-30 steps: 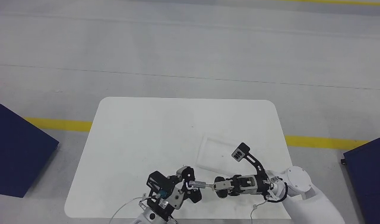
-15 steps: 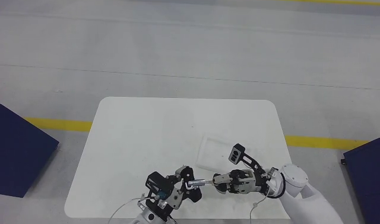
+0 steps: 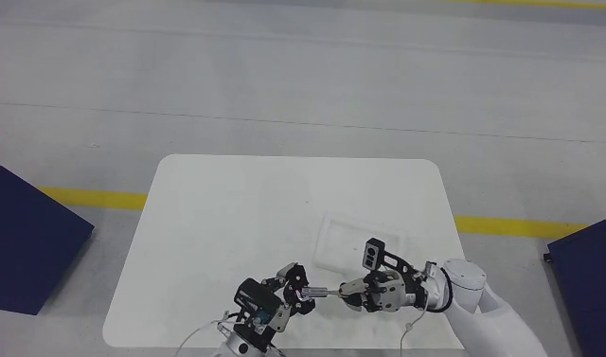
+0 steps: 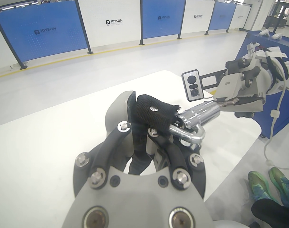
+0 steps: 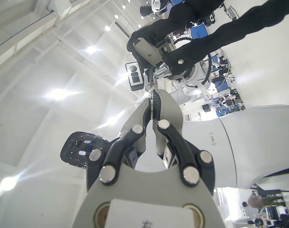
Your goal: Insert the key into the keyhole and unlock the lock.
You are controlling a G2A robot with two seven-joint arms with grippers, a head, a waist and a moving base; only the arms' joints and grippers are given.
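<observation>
**Padlock** (image 4: 201, 115): chrome, with a short cylindrical body and a curved shackle (image 4: 190, 136), held roughly level in the air. The left gripper (image 4: 168, 125) is closed on the strap or chain that the shackle passes through. This strap or chain (image 4: 154, 110) is sleeved in black fabric. The keyhole end juts free toward the other arm.

**Key** (image 4: 226, 104): a thin flat metal blade, pinched between the closed pads of the right gripper (image 4: 239, 102). Its tip meets the padlock's end face; how deep it sits cannot be told. In the top view the padlock (image 3: 305, 295), the key (image 3: 329, 292) and both grippers lie on one line, with the left gripper (image 3: 289, 298) facing the right gripper (image 3: 358, 289).

**Handling, as judged:** the padlock is rigid, dense for its size and polished, so it is apt to spin in the grip under torque. The fabric sleeve should add friction. The key is stiff but thin, and liable to bend or slip if twisted off-axis. It is best held at its broad bow and turned about the blade's own line.

**Room:** both things hang over the white table (image 3: 237, 215), close to its near edge and free of the surface. Open tabletop lies beyond. The turn should call for little more than wrist rotation.
</observation>
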